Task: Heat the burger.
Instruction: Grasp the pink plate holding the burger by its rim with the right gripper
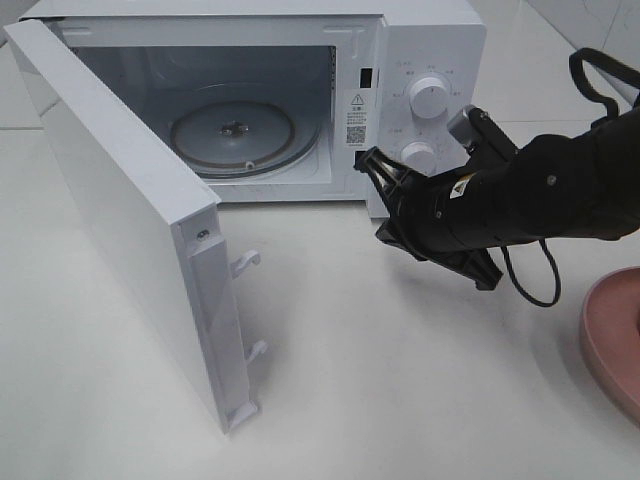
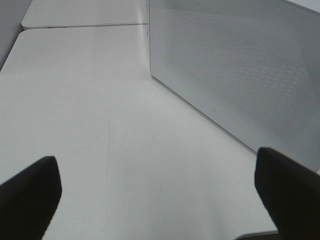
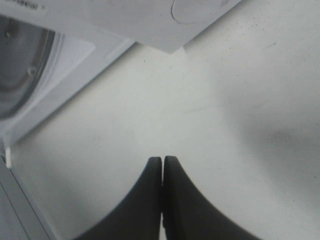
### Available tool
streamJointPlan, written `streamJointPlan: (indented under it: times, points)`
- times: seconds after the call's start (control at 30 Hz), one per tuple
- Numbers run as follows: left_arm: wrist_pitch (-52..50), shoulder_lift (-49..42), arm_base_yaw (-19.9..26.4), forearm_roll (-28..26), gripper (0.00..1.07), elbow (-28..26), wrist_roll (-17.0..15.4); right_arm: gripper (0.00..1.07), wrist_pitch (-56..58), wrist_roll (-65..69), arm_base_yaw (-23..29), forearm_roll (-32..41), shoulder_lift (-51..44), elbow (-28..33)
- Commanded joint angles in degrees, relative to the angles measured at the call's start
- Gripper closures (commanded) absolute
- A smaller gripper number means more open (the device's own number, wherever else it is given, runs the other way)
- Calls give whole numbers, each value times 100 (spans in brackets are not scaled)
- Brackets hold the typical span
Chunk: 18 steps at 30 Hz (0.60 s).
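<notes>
1. A white box-shaped microwave oven (image 1: 425, 45) is seen at the back of the pale white bench (image 1: 400, 380), with its white hinged door (image 1: 110, 200) swung wide open toward the left of the high view.
2. Inside the cavity a round clear glass turntable (image 1: 232, 135) is seen lying flat, with nothing on it.
3. Two round white knobs (image 1: 430, 97) are set one above the other on the control panel.
4. The black right hand (image 1: 372, 165) is held above the bench just in front of the lower knob, near the open cavity's right edge; its fingers (image 3: 150, 200) are pressed together with nothing between them.
5. The black left hand (image 2: 157, 170) is seen only in its wrist view, spread wide and empty over bare bench, near a white perforated panel (image 2: 240, 65) of the oven.
6. The rim of a round pink plate (image 1: 612, 340) is cut off by the right edge of the high view.
7. The burger is not seen in any view, so its place cannot be told.
</notes>
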Motion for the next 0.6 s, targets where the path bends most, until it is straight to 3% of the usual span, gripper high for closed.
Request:
streamJointPlan:
  times: [0.03, 0.43, 0.6]
  points:
    - [-52, -97, -11, -46, 9, 17, -6, 105, 911, -854, -11, -556, -384, 0]
    - [-52, -97, -11, -46, 9, 17, -6, 102, 3157, -2166, -11, -1753, -1358, 0]
    - [-52, -97, -11, -46, 9, 17, -6, 100, 3879, -2498, -155, -1937, -1679, 0]
